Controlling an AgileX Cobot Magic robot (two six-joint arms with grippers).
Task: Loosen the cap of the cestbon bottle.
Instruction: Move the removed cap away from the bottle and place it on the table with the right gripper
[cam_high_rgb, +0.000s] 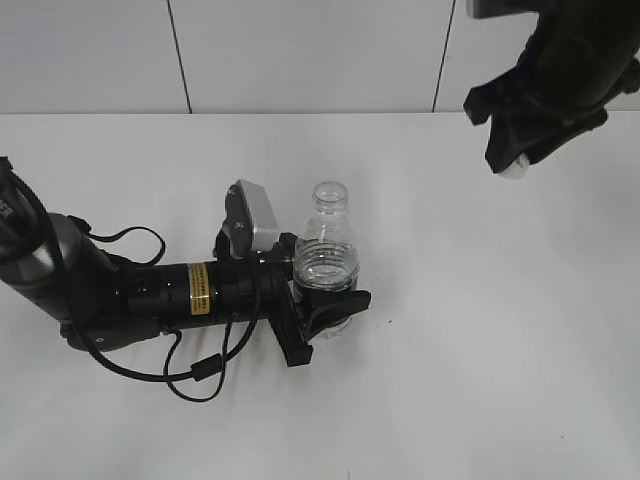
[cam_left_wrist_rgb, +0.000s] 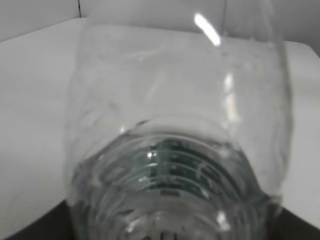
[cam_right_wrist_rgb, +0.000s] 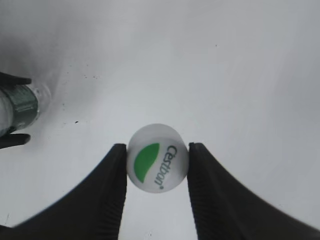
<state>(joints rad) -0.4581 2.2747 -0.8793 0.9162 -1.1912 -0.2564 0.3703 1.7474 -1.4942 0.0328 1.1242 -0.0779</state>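
The clear cestbon bottle (cam_high_rgb: 326, 258) stands upright on the white table with its neck open and no cap on it. My left gripper (cam_high_rgb: 325, 305) is shut on its lower body. In the left wrist view the bottle (cam_left_wrist_rgb: 175, 150) fills the frame, its dark green label showing through the plastic, and the jaws are hidden. My right gripper (cam_high_rgb: 512, 165) is high at the upper right, away from the bottle. It is shut on the white cap (cam_right_wrist_rgb: 157, 158), which shows a green mark and "Cestbon" print. The bottle also shows at the left edge of the right wrist view (cam_right_wrist_rgb: 17, 109).
The left arm and its black cables (cam_high_rgb: 190, 370) lie across the table at the left. The white table (cam_high_rgb: 480, 350) runs to a white panelled wall (cam_high_rgb: 300, 50) at the back.
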